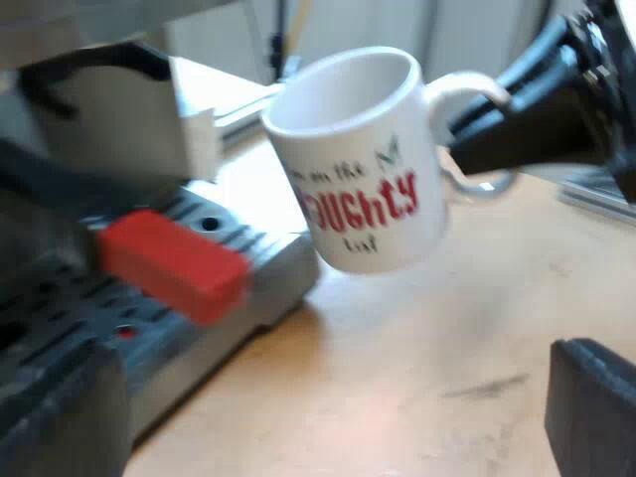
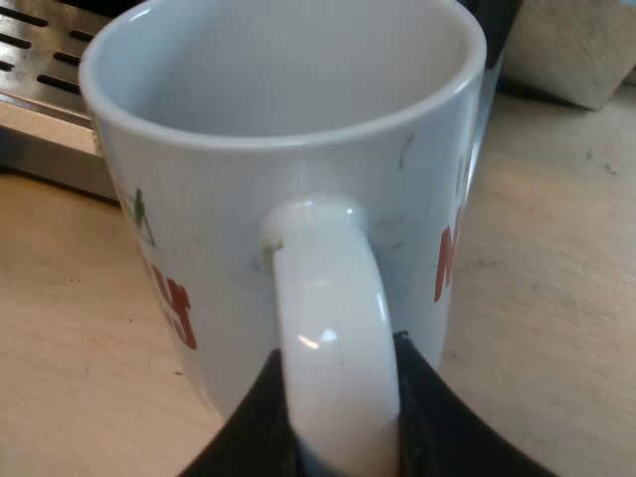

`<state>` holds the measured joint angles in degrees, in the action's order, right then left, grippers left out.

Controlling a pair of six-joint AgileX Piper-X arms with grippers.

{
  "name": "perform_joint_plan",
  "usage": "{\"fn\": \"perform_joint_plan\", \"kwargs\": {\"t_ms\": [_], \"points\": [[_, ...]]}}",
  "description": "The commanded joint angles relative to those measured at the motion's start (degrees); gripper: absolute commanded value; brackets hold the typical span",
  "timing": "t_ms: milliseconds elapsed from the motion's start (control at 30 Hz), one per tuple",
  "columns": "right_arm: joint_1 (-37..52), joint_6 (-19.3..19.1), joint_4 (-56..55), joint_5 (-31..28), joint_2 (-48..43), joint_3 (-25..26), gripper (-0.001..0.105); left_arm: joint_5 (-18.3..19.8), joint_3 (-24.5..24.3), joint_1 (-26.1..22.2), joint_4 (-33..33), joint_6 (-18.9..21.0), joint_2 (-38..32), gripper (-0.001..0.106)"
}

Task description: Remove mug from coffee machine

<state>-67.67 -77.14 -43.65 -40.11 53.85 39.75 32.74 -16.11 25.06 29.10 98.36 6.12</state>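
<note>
A white mug (image 1: 363,164) with red lettering hangs tilted above the wooden table (image 1: 417,358), just off the edge of the machine's grey drip tray (image 1: 253,263). My right gripper (image 1: 477,139) holds it by the handle. In the right wrist view the mug (image 2: 288,129) looks empty, and my right gripper (image 2: 338,417) is shut with a black finger on each side of the mug's handle (image 2: 333,338). The holder's red handle end (image 1: 174,263) sticks out over the drip tray. My left gripper (image 1: 328,437) stands open near the tray, holding nothing.
The espresso machine's body (image 1: 119,119) rises above the slotted drip tray (image 2: 40,60). Bare wooden tabletop (image 2: 556,298) lies beneath and beyond the mug. A pale object (image 2: 571,50) sits on the table past the mug.
</note>
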Motion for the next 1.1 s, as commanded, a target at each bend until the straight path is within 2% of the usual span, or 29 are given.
{"fn": "perform_joint_plan", "kwargs": {"t_ms": [33,200,333,667,800,867,933,1000,1100], "points": [[0.0,3.0,-3.6,-2.7,-4.2,0.8,0.0,1.0,-0.2,4.3,-1.1,0.6,-0.1,0.086],[0.0,6.4,-8.9,-5.0,-9.5,0.8,0.0,1.0,-0.2,9.1,-1.7,0.3,-0.1,0.086],[0.0,9.9,-13.6,-8.7,-13.6,0.8,0.0,1.0,-0.2,9.8,-2.4,0.3,-0.1,0.086],[0.0,10.2,-16.9,-16.7,-19.4,-0.2,0.0,1.0,-0.2,9.8,-2.4,0.8,-0.1,0.086],[0.0,10.3,-16.6,-17.6,-19.8,-0.8,0.0,1.0,-0.2,9.8,-2.4,0.8,-0.1,0.086],[0.0,10.7,-16.1,-18.4,-20.4,-2.2,0.0,1.0,-0.2,9.8,-2.4,1.1,-0.1,0.086],[0.0,12.8,-14.7,-18.4,-20.7,-5.2,0.0,1.0,-0.2,9.8,-2.4,1.6,-0.1,0.086],[0.0,12.9,-9.7,-18.5,-20.7,-9.2,0.0,1.0,-0.2,9.8,-2.9,3.3,-0.1,0.086],[0.0,12.7,-4.7,-19.1,-20.7,-11.9,0.0,0.9,-0.2,9.8,-2.9,3.3,-0.1,0.086]]}}
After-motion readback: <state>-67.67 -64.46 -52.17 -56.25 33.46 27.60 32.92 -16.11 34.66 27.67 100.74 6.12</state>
